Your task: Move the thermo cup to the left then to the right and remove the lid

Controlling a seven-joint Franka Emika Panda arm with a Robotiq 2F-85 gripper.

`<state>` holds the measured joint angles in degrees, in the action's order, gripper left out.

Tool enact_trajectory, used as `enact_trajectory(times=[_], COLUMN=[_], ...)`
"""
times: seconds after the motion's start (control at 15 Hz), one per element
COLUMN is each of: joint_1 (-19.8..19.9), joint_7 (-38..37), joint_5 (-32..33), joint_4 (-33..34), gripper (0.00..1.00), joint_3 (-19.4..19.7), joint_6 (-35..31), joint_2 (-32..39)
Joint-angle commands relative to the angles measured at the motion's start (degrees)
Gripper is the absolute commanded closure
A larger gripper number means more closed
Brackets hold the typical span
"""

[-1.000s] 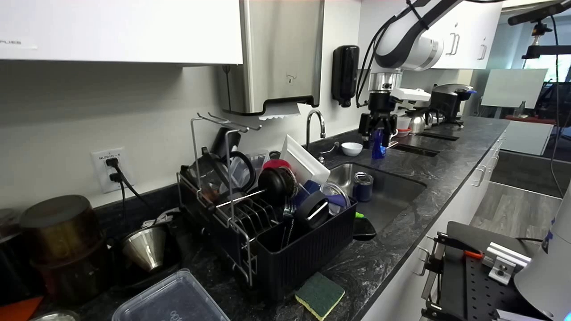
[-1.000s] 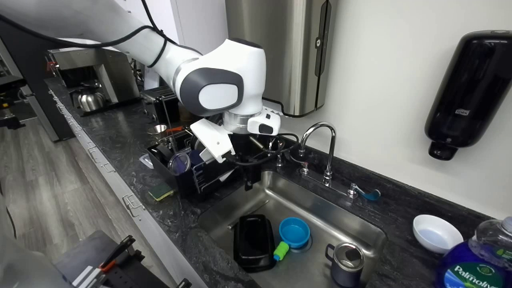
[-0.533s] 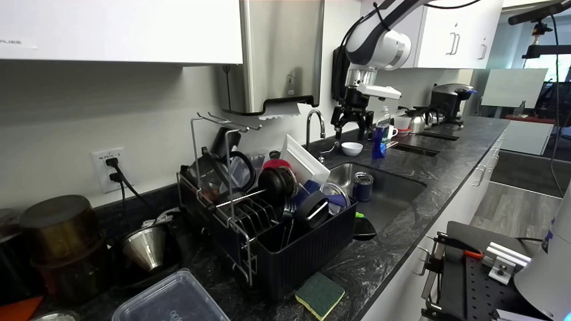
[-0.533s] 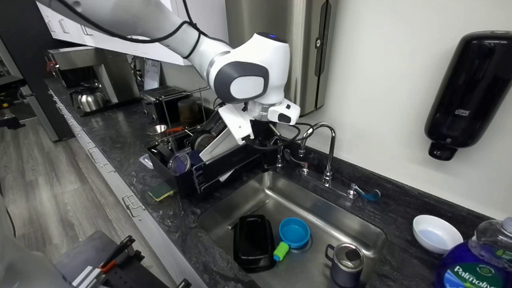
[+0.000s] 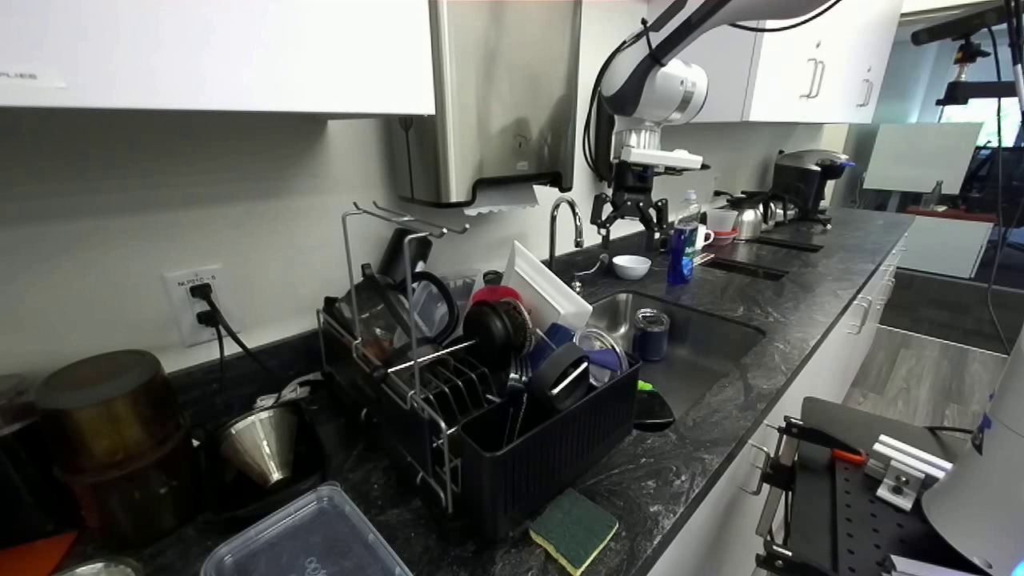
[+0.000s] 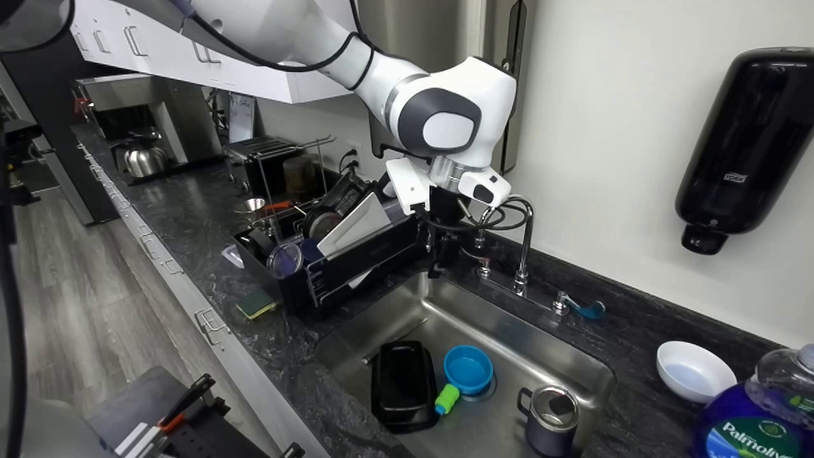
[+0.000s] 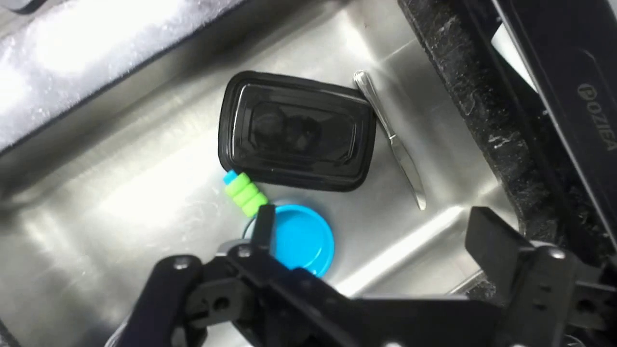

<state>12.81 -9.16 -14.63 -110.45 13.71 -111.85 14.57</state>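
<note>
The thermo cup (image 5: 651, 336) is a dark navy tumbler standing upright in the steel sink. Its clear lid (image 6: 555, 407) sits on top, and a handle sticks out at the side in an exterior view. My gripper (image 5: 630, 238) hangs in the air, apart from the cup, near the faucet. In the wrist view the gripper (image 7: 373, 217) has its jaws spread wide, with nothing held between them. The sink floor and a blue bowl (image 7: 303, 238) show below it. I cannot make out the cup in the wrist view.
A black container (image 7: 296, 130), a green bottle-like item (image 7: 246, 194) and a knife (image 7: 391, 140) lie in the sink (image 6: 528, 356). Close to the gripper stands the chrome faucet (image 6: 525, 242). The loaded black dish rack (image 5: 552, 448) borders the sink; a white bowl (image 6: 694, 372) and soap bottle (image 6: 757, 407) flank it.
In both exterior views the arm has shifted, leftward in one picture and rightward in another, and the gripper has turned so its spread jaws show. The cup has not moved.
</note>
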Motion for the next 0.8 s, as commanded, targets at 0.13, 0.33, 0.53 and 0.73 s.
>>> enact_trajectory(times=[0.13, 0.33, 0.53, 0.73], joint_1=[1.69, 2.43, 3.33, 4.65], joint_7=[-9.27, -13.34, -15.50, -16.79], joint_5=[-10.94, -18.56, -22.90, -24.80], joint_4=[3.12, 4.28, 4.09, 2.44], gripper=[0.00, 0.00, 0.00, 0.00], joint_3=[-0.80, -1.01, -0.44, 1.10], joint_6=[3.47, 2.03, 0.43, -2.25], joint_2=[4.73, 8.32, 10.35, 10.79])
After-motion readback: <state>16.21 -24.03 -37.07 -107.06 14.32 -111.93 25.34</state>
